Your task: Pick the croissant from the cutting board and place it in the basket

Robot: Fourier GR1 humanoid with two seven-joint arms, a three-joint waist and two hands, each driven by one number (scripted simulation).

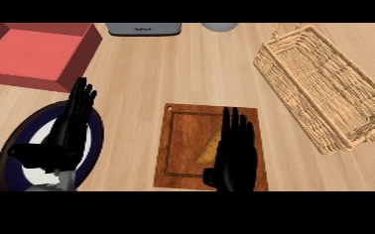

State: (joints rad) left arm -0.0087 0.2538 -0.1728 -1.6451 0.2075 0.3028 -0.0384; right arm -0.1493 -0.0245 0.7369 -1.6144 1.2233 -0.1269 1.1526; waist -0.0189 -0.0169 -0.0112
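Croissant [212, 146], probably flaky, lies half-hidden under flat right hand [236, 153].

A red box [44, 54] sits at ten o'clock, a dark-rimmed white plate [93, 144] at eight, a grey appliance [144, 29] and a grey rounded object [219, 27] at twelve.

Kitchen counter setting: pale wood-grain worktop [168, 69] with a wooden cutting board [187, 144], woven wicker basket [322, 87], dark-rimmed white plate [93, 134], red box [44, 54]. Grey object at the top edge [144, 29], possibly a small appliance.
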